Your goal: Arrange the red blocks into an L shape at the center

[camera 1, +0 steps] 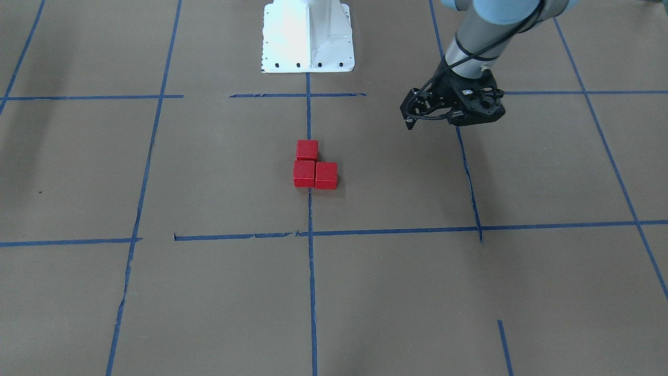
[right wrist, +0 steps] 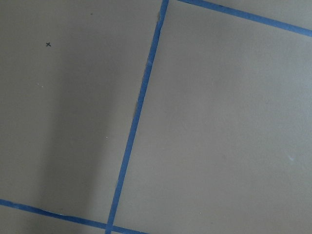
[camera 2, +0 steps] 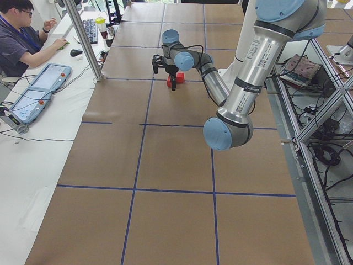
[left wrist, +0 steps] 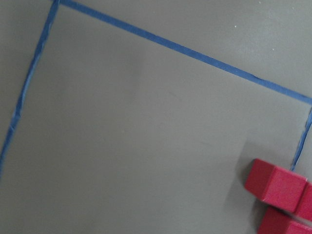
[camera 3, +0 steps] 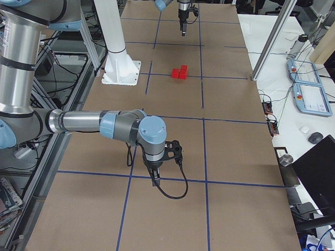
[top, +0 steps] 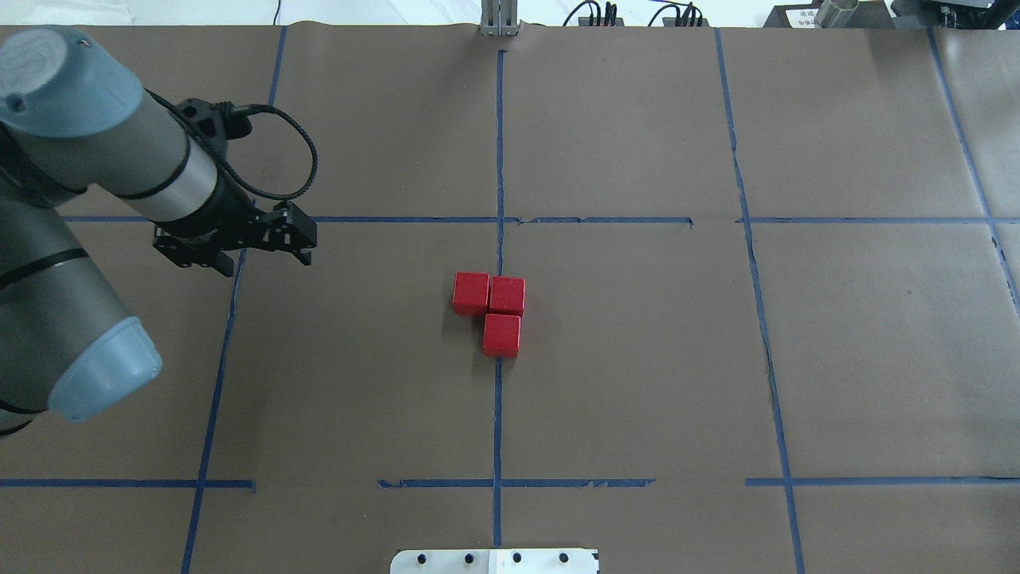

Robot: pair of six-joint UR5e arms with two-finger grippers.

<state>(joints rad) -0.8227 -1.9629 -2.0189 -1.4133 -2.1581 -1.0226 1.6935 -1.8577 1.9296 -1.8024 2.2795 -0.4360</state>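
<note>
Three red blocks (camera 1: 307,150) (camera 1: 303,173) (camera 1: 326,175) touch one another in an L on the vertical tape line of the center cell (camera 1: 235,172). They also show in the overhead view (top: 501,335), the left side view (camera 2: 177,79), the right side view (camera 3: 179,72) and the left wrist view (left wrist: 275,185). My left gripper (top: 231,243) (camera 1: 454,112) hangs above the cell's edge, apart from the blocks and holding nothing. Its fingers are open below the wrist. My right gripper (camera 3: 155,180) shows only in the right side view, far from the blocks; I cannot tell whether it is open or closed.
The white robot base (camera 1: 308,36) stands just behind the center cell. A metal post (camera 2: 88,38) rises at the table's far edge. An operator (camera 2: 16,38) sits at a side desk with a tablet (camera 2: 38,91).
</note>
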